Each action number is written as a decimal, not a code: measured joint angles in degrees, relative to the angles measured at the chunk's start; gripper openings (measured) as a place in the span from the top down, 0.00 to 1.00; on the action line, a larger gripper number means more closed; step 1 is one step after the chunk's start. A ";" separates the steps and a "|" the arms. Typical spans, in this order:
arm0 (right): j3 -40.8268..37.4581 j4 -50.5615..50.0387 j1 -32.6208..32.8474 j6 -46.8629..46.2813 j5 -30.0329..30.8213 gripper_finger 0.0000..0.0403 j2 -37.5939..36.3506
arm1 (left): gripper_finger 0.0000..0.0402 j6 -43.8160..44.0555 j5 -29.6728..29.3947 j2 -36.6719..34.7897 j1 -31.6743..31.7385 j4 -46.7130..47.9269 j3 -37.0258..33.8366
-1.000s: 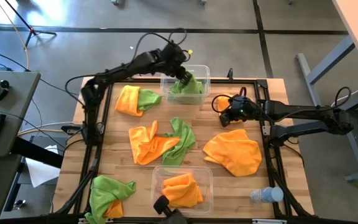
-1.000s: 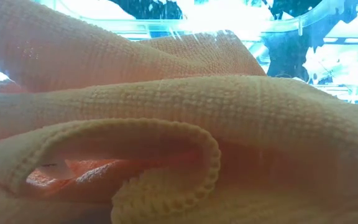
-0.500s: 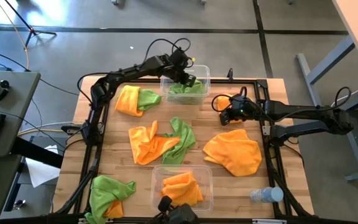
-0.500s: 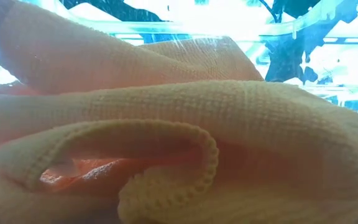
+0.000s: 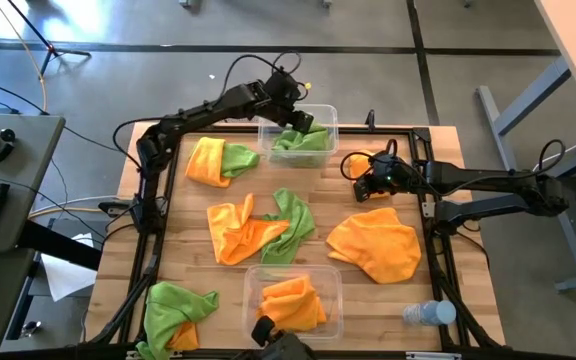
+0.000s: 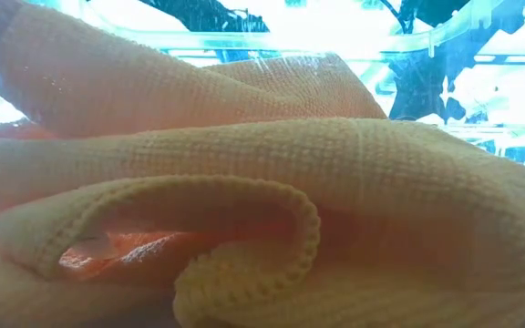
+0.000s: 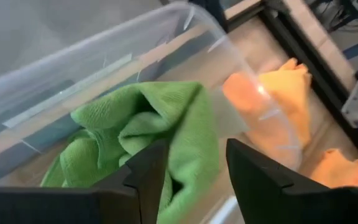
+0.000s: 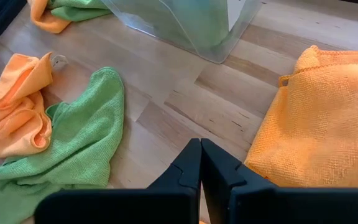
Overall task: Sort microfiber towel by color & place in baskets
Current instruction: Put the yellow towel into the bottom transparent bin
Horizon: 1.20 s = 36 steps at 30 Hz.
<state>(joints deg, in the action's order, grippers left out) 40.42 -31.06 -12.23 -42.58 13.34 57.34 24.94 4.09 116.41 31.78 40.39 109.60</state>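
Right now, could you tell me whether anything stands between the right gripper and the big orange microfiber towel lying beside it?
Nothing visible does: the shut right gripper hovers over bare wood, right beside the big orange microfiber towel.

A crumpled green towel (image 5: 301, 141) lies in the far clear basket (image 5: 330, 116); a folded orange towel (image 5: 293, 303) fills the near basket (image 5: 334, 283). Loose on the counter: an orange-green pair (image 5: 218, 160), a tangled pair (image 5: 258, 227), a spread orange towel (image 5: 373, 245), and a green one (image 5: 173, 305).
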 joint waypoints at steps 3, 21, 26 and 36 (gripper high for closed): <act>0.00 -0.01 0.00 1.24 -0.02 0.99 0.00 | 0.60 -0.25 -0.41 -2.49 -0.25 1.98 0.00; 0.00 -3.15 -2.81 4.59 1.17 0.98 0.00 | 0.97 -10.42 -11.73 -17.64 -19.72 11.41 -12.02; 0.00 -4.48 -4.34 5.15 1.22 0.89 0.04 | 0.98 -6.50 -11.74 -25.22 -25.13 2.32 -26.39; 0.00 -13.50 -11.13 0.14 -5.01 0.61 5.93 | 1.00 0.35 -16.60 -45.29 -33.31 -4.68 -46.59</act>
<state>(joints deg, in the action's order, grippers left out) 40.42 -44.56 -23.36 -42.44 8.34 63.27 25.29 -12.51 71.12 -1.53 35.72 63.01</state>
